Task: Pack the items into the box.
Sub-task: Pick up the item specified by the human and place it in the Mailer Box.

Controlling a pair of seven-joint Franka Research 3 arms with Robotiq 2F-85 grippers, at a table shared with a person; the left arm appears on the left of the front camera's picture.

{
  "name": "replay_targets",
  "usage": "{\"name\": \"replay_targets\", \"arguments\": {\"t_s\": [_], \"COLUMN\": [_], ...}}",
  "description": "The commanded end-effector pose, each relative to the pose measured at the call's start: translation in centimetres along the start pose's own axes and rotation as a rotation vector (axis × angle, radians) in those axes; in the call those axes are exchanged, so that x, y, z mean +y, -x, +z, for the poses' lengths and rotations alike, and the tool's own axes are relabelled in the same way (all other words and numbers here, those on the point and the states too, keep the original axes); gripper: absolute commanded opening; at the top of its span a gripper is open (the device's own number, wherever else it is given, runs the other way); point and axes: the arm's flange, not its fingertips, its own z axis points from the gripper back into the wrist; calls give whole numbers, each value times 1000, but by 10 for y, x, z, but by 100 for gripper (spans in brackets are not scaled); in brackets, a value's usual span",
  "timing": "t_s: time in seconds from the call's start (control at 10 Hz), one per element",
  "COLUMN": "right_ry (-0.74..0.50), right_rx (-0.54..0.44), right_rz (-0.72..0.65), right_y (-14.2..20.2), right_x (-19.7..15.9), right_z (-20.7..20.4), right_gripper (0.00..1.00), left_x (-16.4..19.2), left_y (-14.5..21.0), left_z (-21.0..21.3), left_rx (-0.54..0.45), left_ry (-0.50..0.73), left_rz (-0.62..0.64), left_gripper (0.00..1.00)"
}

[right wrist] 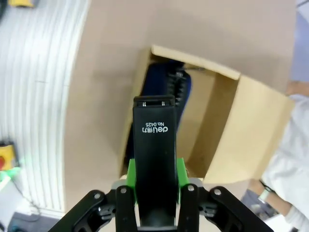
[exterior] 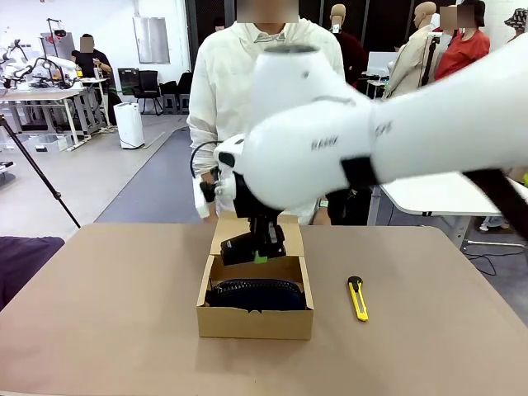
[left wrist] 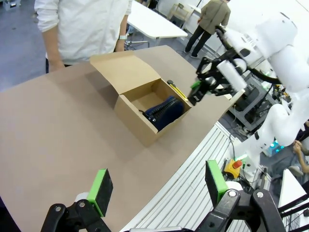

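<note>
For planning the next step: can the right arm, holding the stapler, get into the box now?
Probably yes: the lid stands open and the box has free room behind the pouch.

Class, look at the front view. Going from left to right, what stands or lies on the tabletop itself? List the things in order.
box → knife

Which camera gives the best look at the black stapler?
The right wrist view: the stapler sits close up, clamped in the right hand, its label readable. The front view shows it partly hidden under the arm, over the box. The left wrist view shows it small and far off.
</note>
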Motion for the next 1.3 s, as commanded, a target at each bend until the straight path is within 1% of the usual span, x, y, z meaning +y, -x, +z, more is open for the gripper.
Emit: {"name": "replay_targets", "arguments": {"t_s": [0.0, 0.1, 0.2, 0.3, 0.4, 0.5, 0.8, 0.9, 1.0, 1.2], "right_ry": [78, 95, 121, 112, 143, 138, 93, 78, 67, 72], "right_rx": [114, 93, 176, 185, 173, 184, 152, 144, 128, 124], "right_rz": [-25, -48, -71, -54, -60, -70, -155, -186, -186, -192], "right_y": [1, 0, -2, -2, -2, 0, 1, 3, 6, 11], "right_x": [-8, -11, -15, -19, -23, -28, -32, -33, -33, -30], "right_z": [-42, -64, -84, -104, -113, -121, -129, -130, -129, -125], "right_gripper": [0, 0, 0, 0, 0, 0, 0, 44, 100, 100], "left_x": [0, 0, 0, 0, 0, 0, 0, 0, 0, 0], "left_y": [2, 2, 2, 2, 2, 2, 2, 2, 2, 2], "left_z": [0, 0, 0, 0, 0, 0, 0, 0, 0, 0], "left_rx": [-7, -7, -7, -7, -7, -7, -7, -7, -7, -7], "left_ry": [5, 5, 5, 5, 5, 5, 5, 5, 5, 5], "left_rz": [-11, -11, -11, -11, -11, -11, -11, -11, -11, -11], "left_gripper": [100, 100, 100, 100, 100, 100, 100, 100, 100, 100]}}
